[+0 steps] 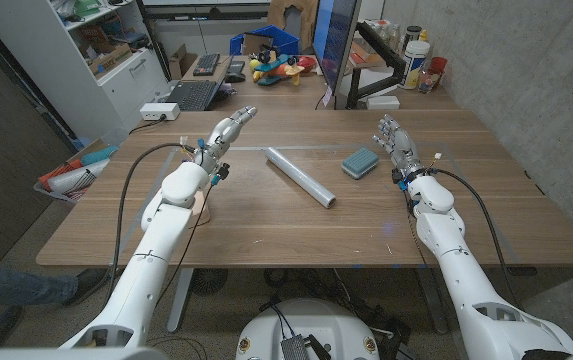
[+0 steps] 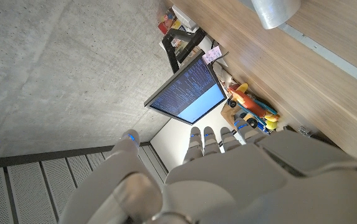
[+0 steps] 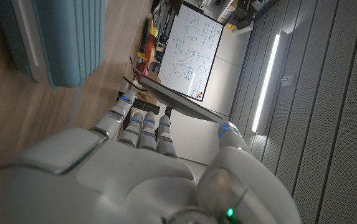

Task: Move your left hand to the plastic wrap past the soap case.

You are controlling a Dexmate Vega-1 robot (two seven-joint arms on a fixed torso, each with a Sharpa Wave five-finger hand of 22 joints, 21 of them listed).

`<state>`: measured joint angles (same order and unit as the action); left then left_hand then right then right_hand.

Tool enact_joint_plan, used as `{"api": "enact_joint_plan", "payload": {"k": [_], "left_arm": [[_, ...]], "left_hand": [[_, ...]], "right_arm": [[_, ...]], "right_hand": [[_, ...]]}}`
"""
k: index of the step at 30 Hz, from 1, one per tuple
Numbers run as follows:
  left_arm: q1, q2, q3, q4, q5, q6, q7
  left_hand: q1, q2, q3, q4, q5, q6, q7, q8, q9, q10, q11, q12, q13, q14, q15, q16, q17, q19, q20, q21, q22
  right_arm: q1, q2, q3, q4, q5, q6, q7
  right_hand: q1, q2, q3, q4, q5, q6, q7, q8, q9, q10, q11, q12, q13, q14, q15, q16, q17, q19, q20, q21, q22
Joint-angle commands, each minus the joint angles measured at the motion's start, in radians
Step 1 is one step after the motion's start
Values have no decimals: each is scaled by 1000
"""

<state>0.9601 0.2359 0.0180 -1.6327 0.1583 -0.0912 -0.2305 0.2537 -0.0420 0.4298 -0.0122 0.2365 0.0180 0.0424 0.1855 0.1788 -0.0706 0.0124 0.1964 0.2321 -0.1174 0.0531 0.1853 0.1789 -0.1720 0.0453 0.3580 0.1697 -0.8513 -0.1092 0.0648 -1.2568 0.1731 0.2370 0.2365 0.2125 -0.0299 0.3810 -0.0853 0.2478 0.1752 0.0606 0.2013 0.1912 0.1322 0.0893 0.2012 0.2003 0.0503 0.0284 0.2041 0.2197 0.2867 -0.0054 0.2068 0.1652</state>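
A long grey roll of plastic wrap (image 1: pixel 301 177) lies diagonally in the middle of the table, and one end of the plastic wrap (image 2: pixel 276 12) shows in the left wrist view. A teal ribbed soap case (image 1: pixel 361 161) sits just right of it; the soap case (image 3: pixel 57 38) looms close in the right wrist view. My left hand (image 1: pixel 227 131) is raised over the table's left part, fingers straight and close together, holding nothing, well left of the roll. My right hand (image 1: pixel 395 140) stands just right of the soap case, fingers extended, holding nothing.
A monitor on a black arm (image 1: pixel 338 45) stands at the table's far edge. A laptop (image 1: pixel 194 95) and a toy (image 1: pixel 276 67) sit on a desk behind. A cable (image 1: pixel 156 152) runs across the table's left part.
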Motion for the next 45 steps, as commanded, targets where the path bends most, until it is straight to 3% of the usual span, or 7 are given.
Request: {"api": "enact_joint_plan", "payload": {"k": [1, 14, 45], "left_arm": [[-11, 7, 22, 0, 34, 9, 7], [-28, 8, 32, 21, 32, 4, -2], [-44, 25, 78, 13, 97, 24, 1]], "left_hand": [[11, 0, 1, -5, -1, -1, -3, 3, 3, -4, -1, 8, 0, -8, -2, 4, 1, -102, 5, -2, 4], [18, 4, 3, -13, -3, 7, -6, 6, 3, 1, 2, 11, -6, -2, -1, 6, 1, -94, 21, -8, 5], [32, 10, 7, -27, -8, 13, -7, 7, 3, 1, 2, 12, -14, 0, -1, 5, 1, -85, 28, -19, 6]], "right_arm": [[4, 1, 4, -3, 5, 0, -6], [14, 10, 7, 23, 13, 5, -6], [20, 17, 16, 35, 20, 24, -7]], "right_hand": [[0, 12, 0, -7, 5, 8, 3, 0, 1, 7, -1, 4, -1, 6, 0, 3, 2, 12, 1, -1, 5], [-1, 13, -1, -7, 5, 8, 3, -1, 1, 7, 1, 3, -1, 7, -1, 3, 1, 13, 1, -3, 5], [-5, 14, -3, -8, 5, 8, 4, -1, 1, 8, 0, 3, -2, 7, 1, 2, -1, 13, 1, -8, 5]]}}
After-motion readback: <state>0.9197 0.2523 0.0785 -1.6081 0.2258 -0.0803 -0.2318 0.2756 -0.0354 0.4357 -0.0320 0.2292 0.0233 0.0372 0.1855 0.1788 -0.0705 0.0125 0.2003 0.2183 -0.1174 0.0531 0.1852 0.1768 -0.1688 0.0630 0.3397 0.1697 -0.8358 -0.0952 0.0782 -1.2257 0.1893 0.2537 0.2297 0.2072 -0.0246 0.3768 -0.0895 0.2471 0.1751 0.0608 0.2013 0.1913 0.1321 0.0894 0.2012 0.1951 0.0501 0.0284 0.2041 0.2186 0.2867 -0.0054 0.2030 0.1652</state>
